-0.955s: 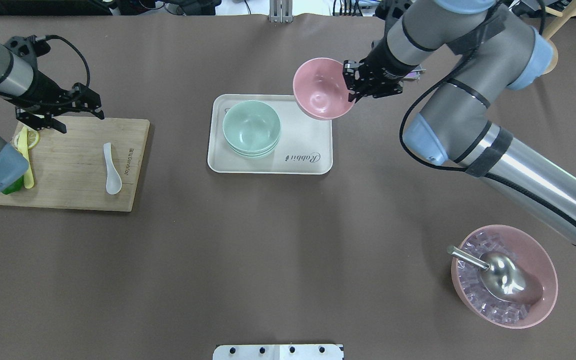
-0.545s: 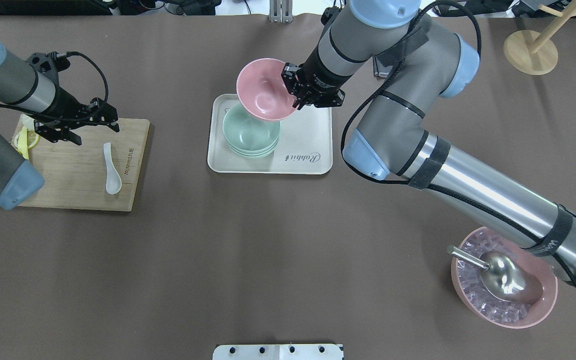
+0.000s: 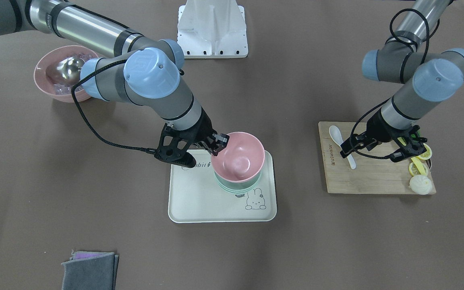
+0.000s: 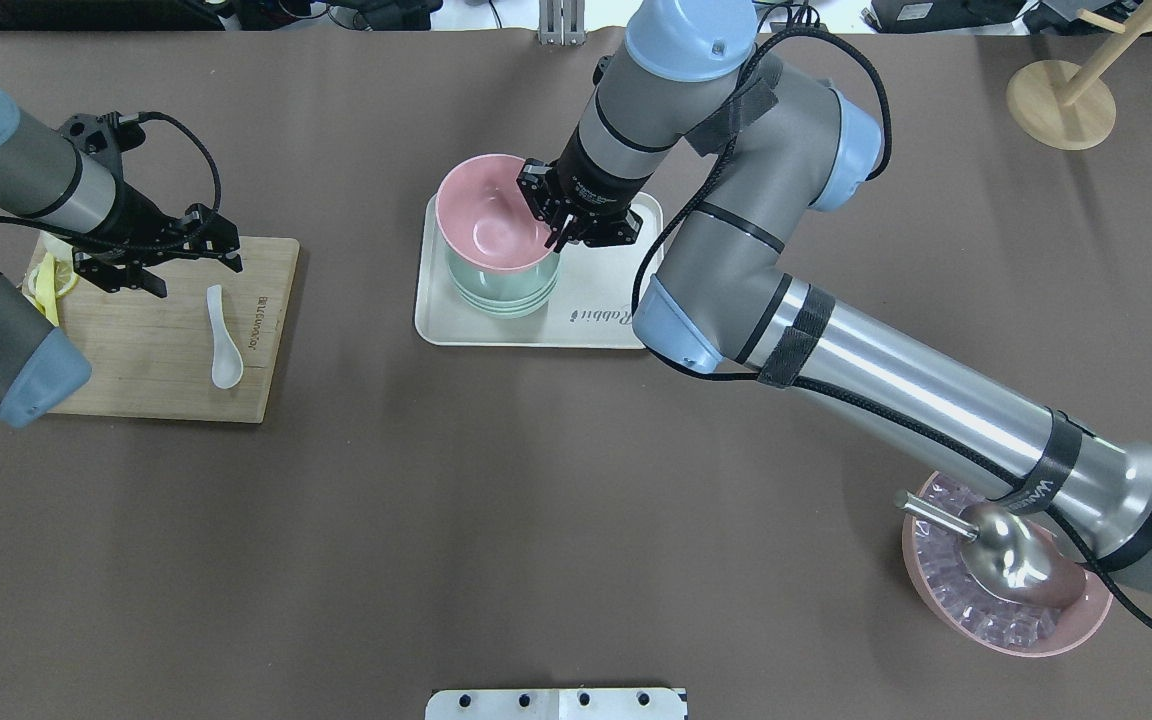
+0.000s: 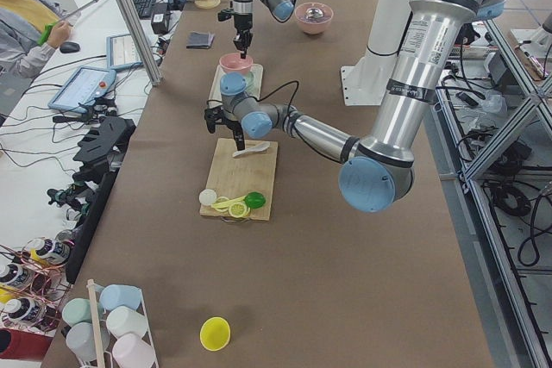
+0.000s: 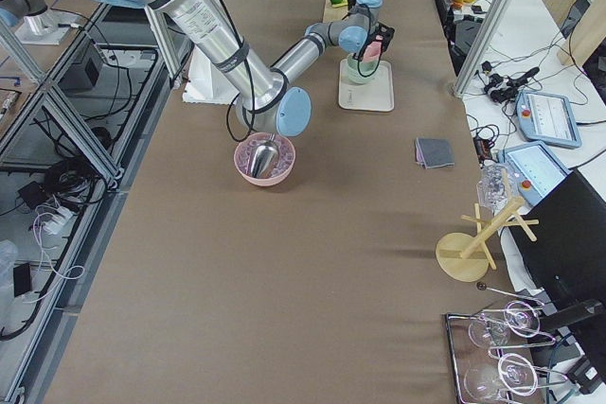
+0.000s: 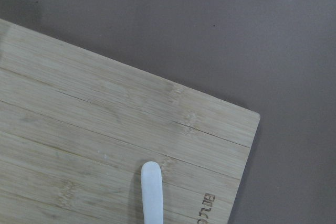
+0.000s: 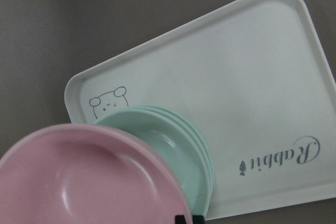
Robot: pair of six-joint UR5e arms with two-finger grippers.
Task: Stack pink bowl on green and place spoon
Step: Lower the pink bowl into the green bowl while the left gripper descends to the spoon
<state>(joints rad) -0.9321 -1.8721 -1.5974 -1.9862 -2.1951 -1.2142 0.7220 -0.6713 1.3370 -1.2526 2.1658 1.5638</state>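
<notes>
Wooden board point(image 4: 136, 370) off on the left, just somewhere to park the spoon. White tray point(image 4: 616, 290) mid-table as the stacking spot. Pink bowl point(image 4: 486, 225) held over the green bowls point(image 4: 501, 297), a bit tilted, probably not released yet: pinched at its right rim by the right gripper point(image 4: 558, 230). Spoon point(image 4: 223, 345) lying untouched on the board's right side. Left gripper point(image 4: 196, 277) spread wide, hovering by the handle end, presumably lining up a grab.

Grey arms point(image 4: 936, 400), blue caps point(image 4: 681, 35), black cables point(image 3: 107, 141)

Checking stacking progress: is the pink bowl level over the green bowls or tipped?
Tipped. The pink bowl leans off-centre over the green bowls, its rim pinched by the right hand.
</notes>
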